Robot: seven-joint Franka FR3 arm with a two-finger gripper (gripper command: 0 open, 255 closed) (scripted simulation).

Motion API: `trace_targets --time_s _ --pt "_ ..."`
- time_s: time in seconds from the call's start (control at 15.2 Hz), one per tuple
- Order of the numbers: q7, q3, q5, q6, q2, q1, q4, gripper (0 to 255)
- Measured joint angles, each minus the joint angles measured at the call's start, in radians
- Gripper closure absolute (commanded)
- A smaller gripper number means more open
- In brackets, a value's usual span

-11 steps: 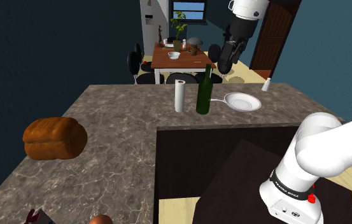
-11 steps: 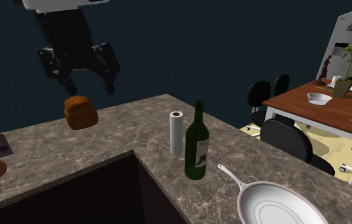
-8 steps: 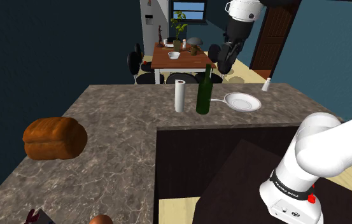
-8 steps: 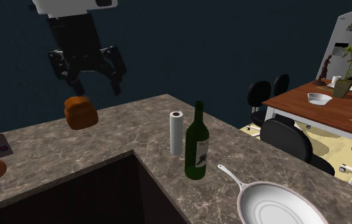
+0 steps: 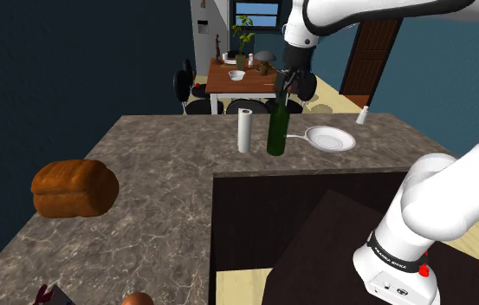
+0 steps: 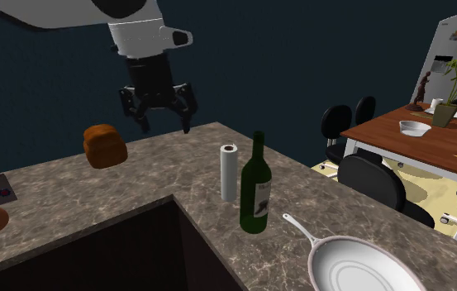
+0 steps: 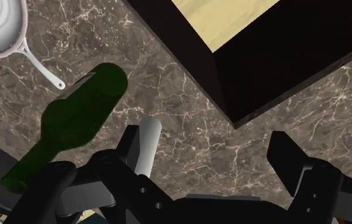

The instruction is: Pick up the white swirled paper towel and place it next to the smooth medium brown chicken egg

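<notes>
While black two-finger tool [image 6: 164, 124] hangs open (empty) | arm should straddle upright white paper-towel roll [image 6: 229, 172] | dark green glass bottle [image 6: 255, 190] just beside.

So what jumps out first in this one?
The white arm reaching out over the marbled counter, its black jaws open in the air above the upright paper towel roll and dark green bottle standing side by side. Then the brown bread loaf at the shoulder view's left.
</notes>
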Motion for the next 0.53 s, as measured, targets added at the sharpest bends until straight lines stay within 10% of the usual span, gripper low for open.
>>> trace_targets --time_s 0.53 --pt "-0.055 -0.055 0.011 0.145 0.287 -0.012 0.133 0"
